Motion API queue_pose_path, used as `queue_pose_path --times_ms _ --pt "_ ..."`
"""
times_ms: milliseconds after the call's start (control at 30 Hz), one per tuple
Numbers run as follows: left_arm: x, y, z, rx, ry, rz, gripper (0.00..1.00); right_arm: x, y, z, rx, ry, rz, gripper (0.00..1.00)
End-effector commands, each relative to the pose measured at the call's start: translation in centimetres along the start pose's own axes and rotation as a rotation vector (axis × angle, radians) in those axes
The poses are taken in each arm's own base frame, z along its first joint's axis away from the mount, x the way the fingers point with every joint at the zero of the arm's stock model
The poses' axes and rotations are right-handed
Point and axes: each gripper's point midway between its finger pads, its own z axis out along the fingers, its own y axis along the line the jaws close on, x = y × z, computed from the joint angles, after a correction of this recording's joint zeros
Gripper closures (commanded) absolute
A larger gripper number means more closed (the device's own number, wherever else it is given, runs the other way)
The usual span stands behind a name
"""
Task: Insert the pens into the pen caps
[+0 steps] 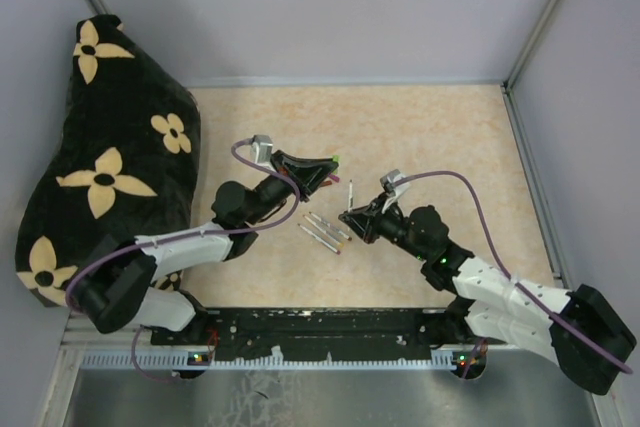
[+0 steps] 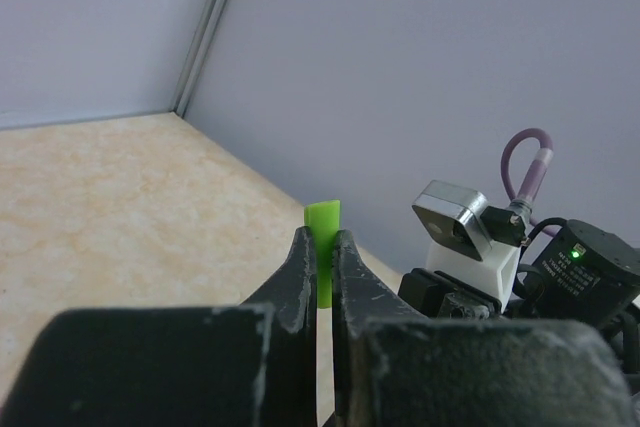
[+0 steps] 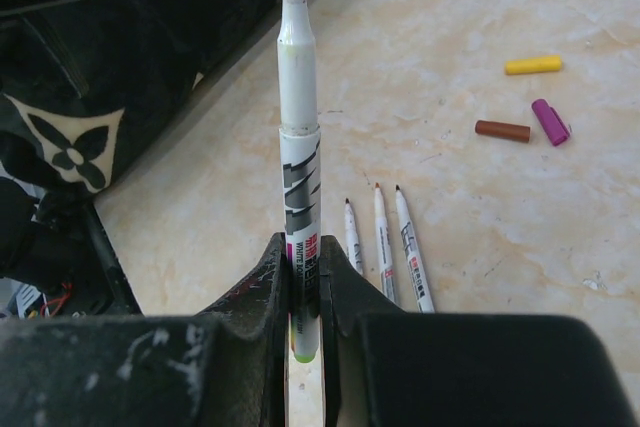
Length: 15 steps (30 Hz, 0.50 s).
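Note:
My left gripper (image 1: 328, 165) (image 2: 319, 242) is shut on a green pen cap (image 2: 323, 219) (image 1: 335, 159), whose end pokes out above the fingertips. My right gripper (image 1: 347, 215) (image 3: 305, 252) is shut on a white pen (image 3: 299, 127) (image 1: 351, 192) near its green rear end, its dark tip pointing away from the wrist toward the left gripper. Pen and cap are a short gap apart. Three more pens (image 3: 384, 242) (image 1: 325, 230) lie side by side on the table. Yellow (image 3: 533, 65), dark red (image 3: 502, 130) and magenta (image 3: 549, 121) caps lie loose beyond them.
A black cushion with cream flowers (image 1: 100, 157) fills the table's left side, close behind the left arm. Grey walls and a metal post (image 1: 540, 17) close in the back and right. The right wrist's camera block (image 2: 465, 237) sits just right of the left fingers.

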Motion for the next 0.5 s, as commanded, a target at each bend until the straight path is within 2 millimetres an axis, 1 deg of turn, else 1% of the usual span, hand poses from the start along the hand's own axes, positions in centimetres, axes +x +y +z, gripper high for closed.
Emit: queue_pose_path --times_ms 0,467 --pt "-1.0 -1.5 0.3 0.073 -0.053 -0.036 1.0 -1.9 1.5 0.3 -0.053 -0.075 -0.017 1.0" --pt "-0.2 -2.0 0.8 0.112 -0.032 -0.084 1.0 -1.5 2.7 0.8 -0.104 -0.044 -0.043 1.0"
